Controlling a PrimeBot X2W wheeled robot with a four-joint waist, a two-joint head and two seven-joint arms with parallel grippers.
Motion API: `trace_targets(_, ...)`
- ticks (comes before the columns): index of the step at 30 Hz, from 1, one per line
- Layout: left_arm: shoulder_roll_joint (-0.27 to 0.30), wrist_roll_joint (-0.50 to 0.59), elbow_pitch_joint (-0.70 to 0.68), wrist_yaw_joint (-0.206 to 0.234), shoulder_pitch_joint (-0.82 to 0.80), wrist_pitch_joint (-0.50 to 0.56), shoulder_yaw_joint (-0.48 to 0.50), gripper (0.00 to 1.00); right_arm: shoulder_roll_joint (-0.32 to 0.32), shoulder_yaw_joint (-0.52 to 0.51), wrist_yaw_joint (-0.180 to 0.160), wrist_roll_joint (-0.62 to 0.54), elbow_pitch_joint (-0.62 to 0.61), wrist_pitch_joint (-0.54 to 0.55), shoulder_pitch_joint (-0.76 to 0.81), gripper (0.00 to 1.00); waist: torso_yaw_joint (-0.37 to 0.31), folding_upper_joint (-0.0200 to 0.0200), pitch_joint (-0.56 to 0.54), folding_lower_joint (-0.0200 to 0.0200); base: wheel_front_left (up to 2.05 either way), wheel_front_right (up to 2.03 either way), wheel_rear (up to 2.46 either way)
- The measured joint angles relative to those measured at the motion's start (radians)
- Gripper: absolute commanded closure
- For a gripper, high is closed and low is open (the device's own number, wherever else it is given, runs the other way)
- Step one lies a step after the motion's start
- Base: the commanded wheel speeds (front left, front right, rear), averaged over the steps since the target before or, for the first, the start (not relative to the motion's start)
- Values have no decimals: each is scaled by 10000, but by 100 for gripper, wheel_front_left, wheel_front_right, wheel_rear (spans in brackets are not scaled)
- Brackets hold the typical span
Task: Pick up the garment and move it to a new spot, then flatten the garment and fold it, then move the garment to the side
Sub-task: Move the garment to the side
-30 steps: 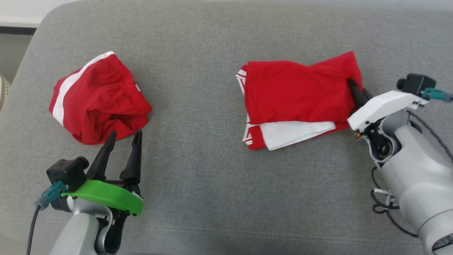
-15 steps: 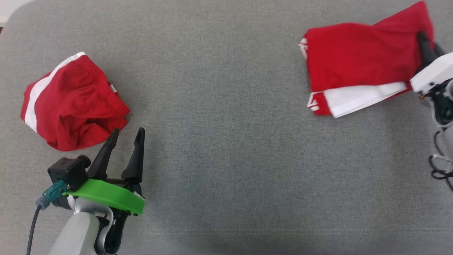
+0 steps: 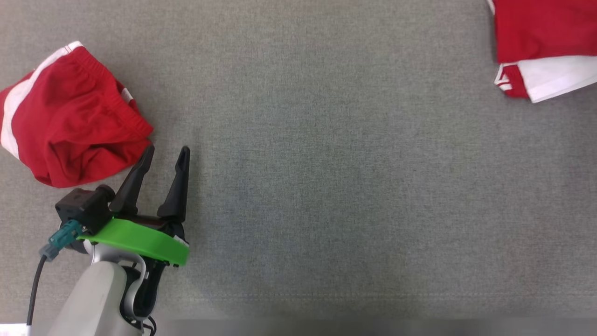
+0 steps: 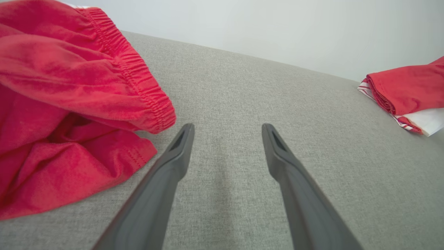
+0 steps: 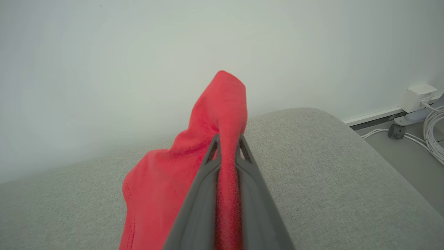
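Garment (image 3: 541, 32): red, folded, with a white layer showing under its near edge. It lies well to the right of the left end effector (image 3: 167, 150), at the top right corner of the head view. In the right wrist view one red corner of it (image 5: 156, 187) is clamped between the fingers of the right end effector (image 5: 229, 139). The cloth stands up in a peak past the fingertips and drapes down on the left of the fingers.

A grey cushion (image 3: 326, 163) carries everything, with a wide bare stretch between the two arms. A pale wall (image 5: 104, 69) rises behind it, ahead of the right end effector.

Crumpled red shorts (image 3: 70, 121) with a white side stripe and a gathered waistband sit just to the left of the left end effector and ahead of it. In the left wrist view their hem (image 4: 69, 97) lies close beside the left finger, though whether it touches I cannot tell.

That left end effector (image 4: 228, 127) has its fingers spread apart over bare cushion, holding nothing. A green cover (image 3: 135, 240) sits behind the fingers, with a black camera (image 3: 81, 207) on its left.

Off the cushion's rounded end, to the right of the right end effector, white cables (image 5: 433, 132) lie coiled on the floor by a white plug (image 5: 418, 95).
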Motion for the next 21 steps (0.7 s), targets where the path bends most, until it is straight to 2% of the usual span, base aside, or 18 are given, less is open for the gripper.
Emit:
trace_targets(3, 2, -2, -61, 0, -131, 0, 6, 0, -140, 123, -203, -280, 127, 2, -95, 100, 46, 0, 287, 0, 0, 0, 0)
trace_targets(8, 0, -2, -54, 0, -320, 0, 8, 0, -10, 456, -777, -721, 468, -188, -90, 100, 152, 0, 615, 1, 0, 0, 0)
trace_targets(9, 0, -2, -63, 0, -335, 0, 8, 0, -25, 529, -917, -859, 516, -282, -90, 76, 176, 0, 641, 1, 0, 0, 0)
trace_targets(10, 0, -2, -63, 0, -335, 0, 0, 0, -38, 575, -1024, -1003, 548, -322, -90, 60, 195, 0, 659, 0, 0, 0, 0)
trace_targets(11, 0, -4, -63, 0, -335, 0, -6, 0, -38, 623, -1151, -1095, 585, -355, -92, 22, 208, 0, 672, 0, 0, 0, 0)
trace_targets(12, 0, -4, -65, 0, -335, 0, -17, 0, -31, 694, -1260, -1191, 621, -382, -94, 0, 216, 0, 681, 1, 0, 0, 0)
trace_targets(18, -2, -21, -6, 0, -372, 0, -96, 0, 65, 1018, -1678, -1710, 936, -543, -128, 0, 217, 0, 618, 0, 0, 0, 0)
trace_targets(21, -4, -25, 63, 0, -374, 0, -115, 0, 109, 1185, -1776, -1971, 1081, -677, -131, 0, 212, 0, 486, 1, 0, 0, 0)
